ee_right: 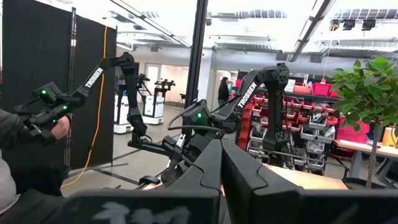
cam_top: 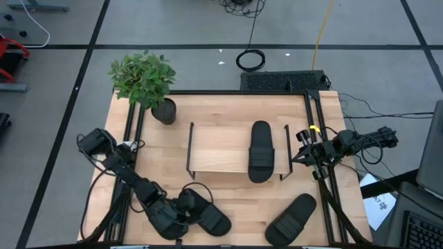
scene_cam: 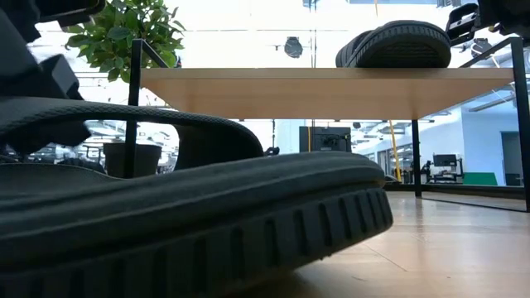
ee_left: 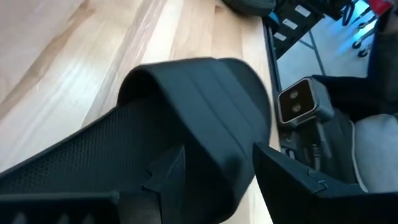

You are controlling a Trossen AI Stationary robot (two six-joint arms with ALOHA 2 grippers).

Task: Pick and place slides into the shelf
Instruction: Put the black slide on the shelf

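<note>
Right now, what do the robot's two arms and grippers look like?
Both arms are dark, jointed and slim. The left arm runs to a chunky black gripper with flat, angular fingers. The right arm trails black cables and has a yellow tag near its gripper, whose fingers are broad matte-black wedges.

Left end effector (cam_top: 181, 211) part open, low; right end effector (cam_top: 302, 153) closed.

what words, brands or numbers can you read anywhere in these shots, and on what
"TROSSEN": white letters on a dark robot arm in the room behind, right wrist view.
"TROSSEN": white letters on a second dark robot arm there, partly legible.
White sheet of paper on the floor by the table's right edge, high view: print too small to read.
Black slide sandals and light-wood shelf: no text visible.
</note>
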